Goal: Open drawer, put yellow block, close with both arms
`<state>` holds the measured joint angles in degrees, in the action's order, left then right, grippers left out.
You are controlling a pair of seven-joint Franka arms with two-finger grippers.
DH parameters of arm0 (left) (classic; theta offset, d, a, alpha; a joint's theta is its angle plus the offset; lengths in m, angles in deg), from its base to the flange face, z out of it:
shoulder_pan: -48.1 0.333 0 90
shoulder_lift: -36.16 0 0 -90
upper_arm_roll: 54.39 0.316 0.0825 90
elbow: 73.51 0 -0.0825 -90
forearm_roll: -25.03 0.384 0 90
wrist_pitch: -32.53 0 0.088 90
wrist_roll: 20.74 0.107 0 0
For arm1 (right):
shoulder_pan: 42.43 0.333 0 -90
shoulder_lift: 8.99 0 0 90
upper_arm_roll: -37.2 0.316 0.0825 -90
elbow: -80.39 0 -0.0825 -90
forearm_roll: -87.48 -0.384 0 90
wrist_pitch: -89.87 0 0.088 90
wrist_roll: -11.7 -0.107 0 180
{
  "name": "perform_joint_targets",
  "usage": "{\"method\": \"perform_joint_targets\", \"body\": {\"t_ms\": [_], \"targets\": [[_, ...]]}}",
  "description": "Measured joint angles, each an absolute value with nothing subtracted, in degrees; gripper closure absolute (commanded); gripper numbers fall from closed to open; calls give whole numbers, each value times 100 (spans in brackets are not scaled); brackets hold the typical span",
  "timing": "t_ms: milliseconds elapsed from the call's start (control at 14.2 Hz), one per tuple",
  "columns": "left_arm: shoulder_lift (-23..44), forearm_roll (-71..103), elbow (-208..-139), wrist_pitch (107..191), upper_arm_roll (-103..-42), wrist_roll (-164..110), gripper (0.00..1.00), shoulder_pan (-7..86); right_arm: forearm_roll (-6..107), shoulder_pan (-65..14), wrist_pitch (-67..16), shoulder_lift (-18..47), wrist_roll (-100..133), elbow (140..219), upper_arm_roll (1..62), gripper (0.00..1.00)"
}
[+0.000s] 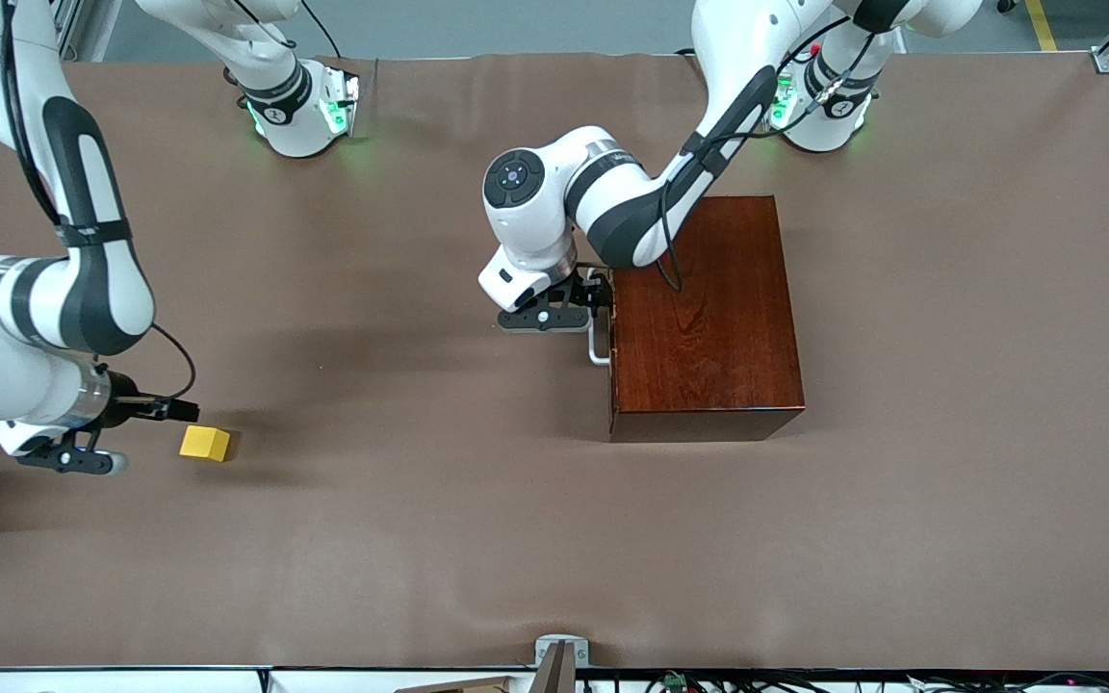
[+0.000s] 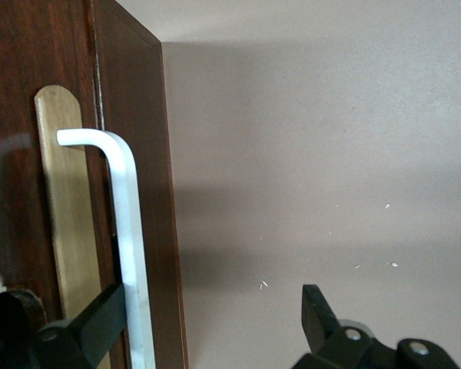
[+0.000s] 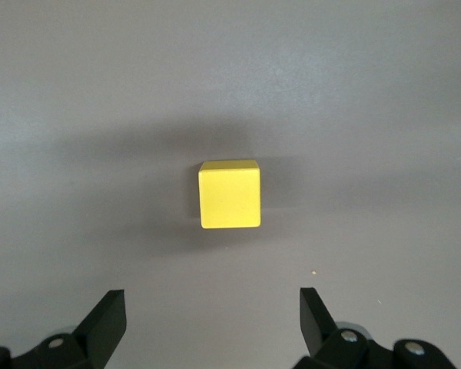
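The brown-covered desk (image 1: pixel 949 500) carries a glossy dark reddish-brown wooden box (image 1: pixel 704 318) toward the left arm's end, its drawer shut. The left arm bends down from its base, elbow over the box, wrist turned toward the drawer front. Its left pincer (image 1: pixel 581 300) stands open, one finger (image 2: pixel 88 327) set between the white U-shaped handle (image 2: pixel 127 231) and the drawer front, the other outside. The right arm folds low at its end; the right pincer (image 1: pixel 152 409) gapes open well above and still short of the small yellow cube (image 1: pixel 205 443) lying on the desk, not touching.
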<state>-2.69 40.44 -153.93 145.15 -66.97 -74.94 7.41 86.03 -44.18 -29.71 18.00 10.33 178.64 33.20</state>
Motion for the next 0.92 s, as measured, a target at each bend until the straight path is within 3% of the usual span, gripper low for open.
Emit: {"method": "perform_joint_targets", "body": {"t_ms": [212, 917], "targets": [[-404, 4055, -15441, 14522, -6690, -7496, 0, 750, 8603, -4393, -3322, 1802, 1033, 18182, 3346, 0], [-503, 4168, -15345, 14485, -6687, -7530, 0, 747, 8603, -4396, -3357, 1801, 1033, 18358, 3352, 0]]}}
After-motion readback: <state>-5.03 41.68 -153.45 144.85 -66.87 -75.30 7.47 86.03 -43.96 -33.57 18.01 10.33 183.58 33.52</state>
